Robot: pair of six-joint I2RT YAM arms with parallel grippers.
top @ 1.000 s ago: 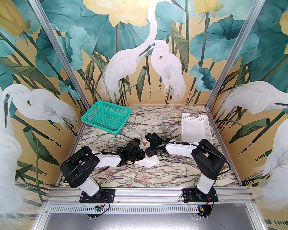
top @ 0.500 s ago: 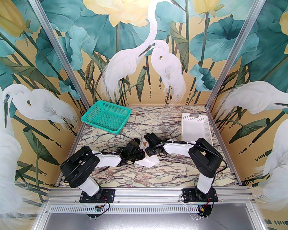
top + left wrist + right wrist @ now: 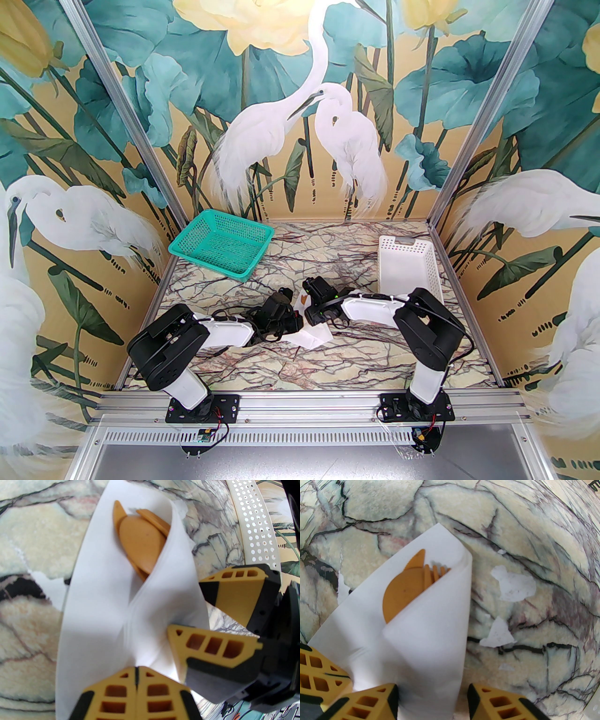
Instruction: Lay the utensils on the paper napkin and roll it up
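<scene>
The white paper napkin (image 3: 98, 611) lies on the marble table, its right flap folded over the orange-brown utensils (image 3: 140, 543). Their spoon bowl and fork tines (image 3: 403, 590) stick out of the far end of the fold. My left gripper (image 3: 136, 674) is shut at the napkin's near end, where the fold crease runs into its tips. My right gripper (image 3: 432, 700) is open and straddles the folded flap, with one finger (image 3: 377, 700) touching the paper. In the top view both wrists meet over the napkin (image 3: 313, 337).
A green mesh basket (image 3: 220, 243) stands at the back left. A white perforated basket (image 3: 408, 267) stands at the right, close beside the right arm. Torn paper scraps (image 3: 512, 586) lie on the marble just right of the napkin.
The right arm has shifted slightly left and its jaws have narrowed around the folded napkin. The left arm has barely moved and stays shut.
</scene>
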